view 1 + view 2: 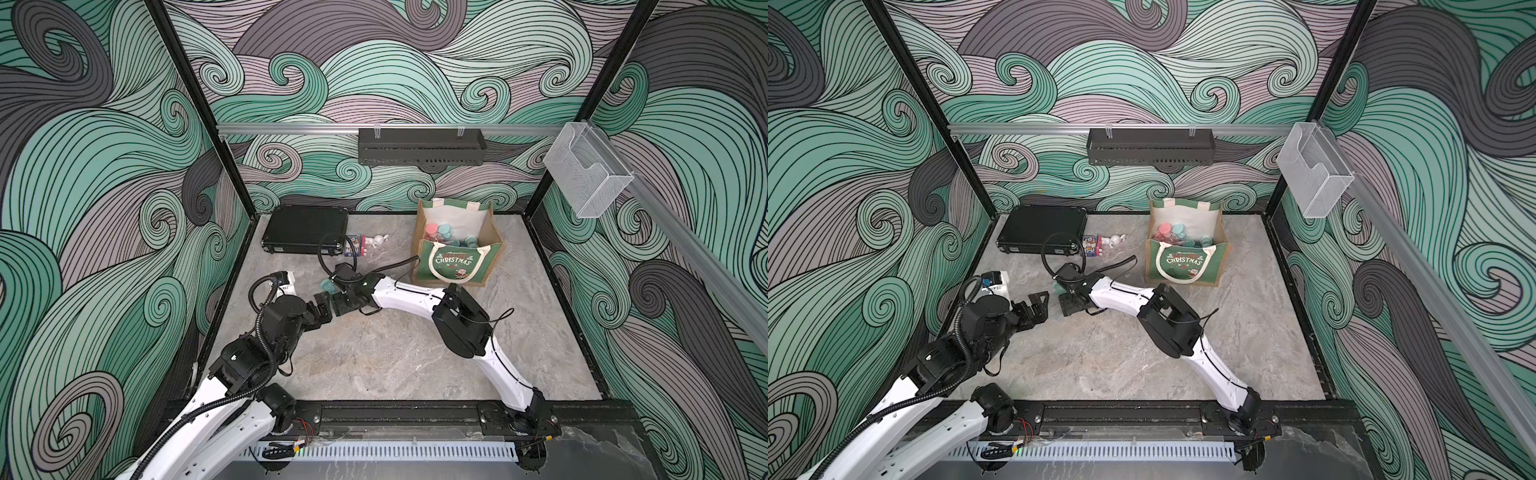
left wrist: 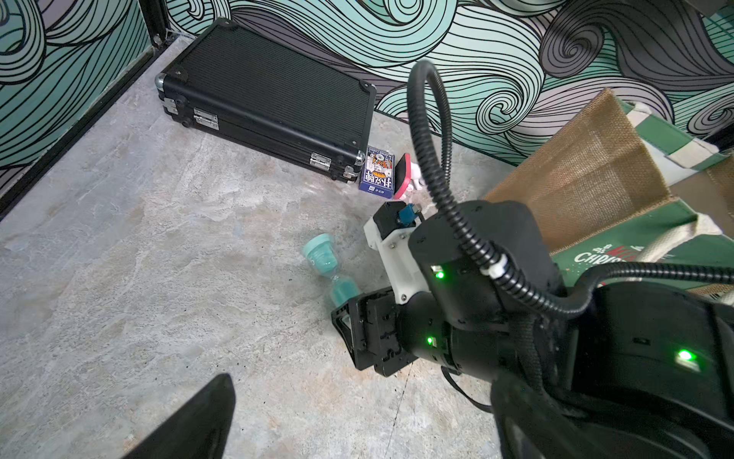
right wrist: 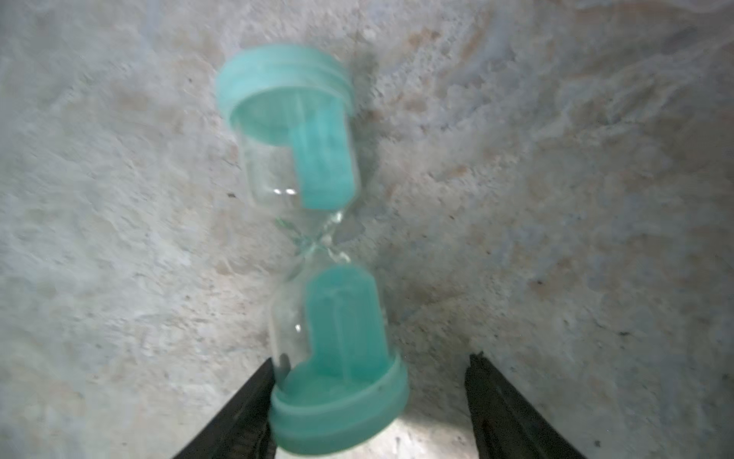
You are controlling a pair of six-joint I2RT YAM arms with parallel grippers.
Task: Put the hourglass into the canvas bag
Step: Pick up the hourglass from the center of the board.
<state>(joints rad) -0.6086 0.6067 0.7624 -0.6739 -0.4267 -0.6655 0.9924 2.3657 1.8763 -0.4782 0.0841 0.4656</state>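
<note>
In both top views the hourglass (image 1: pixel 326 286) lies on the grey marble-look table (image 1: pixel 395 353), left of the canvas bag (image 1: pixel 455 266) and well apart from it. The right gripper (image 1: pixel 1065 297) sits low over the hourglass's nearer end. From here the wrist hides its fingers, so I cannot tell their gap. The left gripper (image 1: pixel 1037 305) hangs just beside it, carrying nothing. The bag stands open at the back right with pink and teal capped items (image 1: pixel 436 237) inside. A black hard case (image 1: pixel 305 228) lies in the back left corner.

In the left wrist view the hourglass (image 2: pixel 327 266) lies on its side on the table. One teal cap is free and the other end reaches in between the right gripper's black fingers (image 2: pixel 344 318). One dark finger (image 2: pixel 198 417) of the left gripper shows at one side of the frame and a second dark mass at the other, so they stand wide apart with nothing between them.

In the blurred right wrist view the hourglass (image 3: pixel 337 318) has its near cap between the two fingers. The cap touches one finger (image 3: pixel 242 409), and bare table shows between it and the other (image 3: pixel 512 409). The fingers are apart, not clamped, and the glass bulbs and far cap lie beyond the fingertips.
</note>
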